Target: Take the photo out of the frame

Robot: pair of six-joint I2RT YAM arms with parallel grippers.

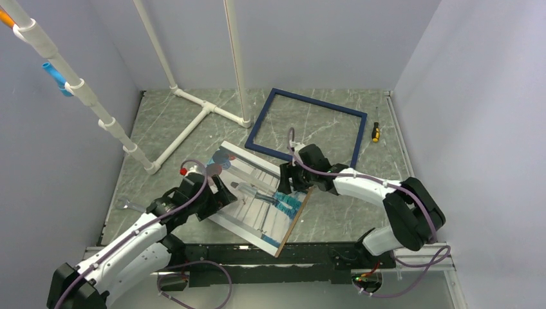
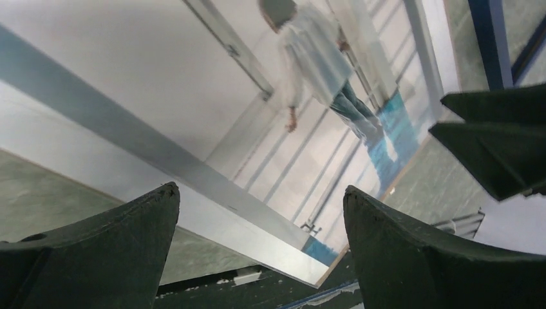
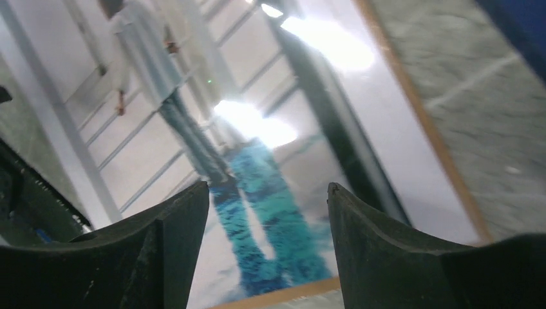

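Photo [image 1: 257, 219] rested mid-table on a brown backing board [image 1: 294, 222], already out of the frame [image 1: 320, 103] at one o'clock, left claw [image 2: 261, 188] and right claw [image 3: 267, 185] both spread empty above it; parting print from board seemingly came next.

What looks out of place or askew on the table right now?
The photo, on its brown board, lies skewed diagonally, and its near corner seems to overhang the black rail at the front. The frame sits empty behind it. Nothing looks spilled or damaged.
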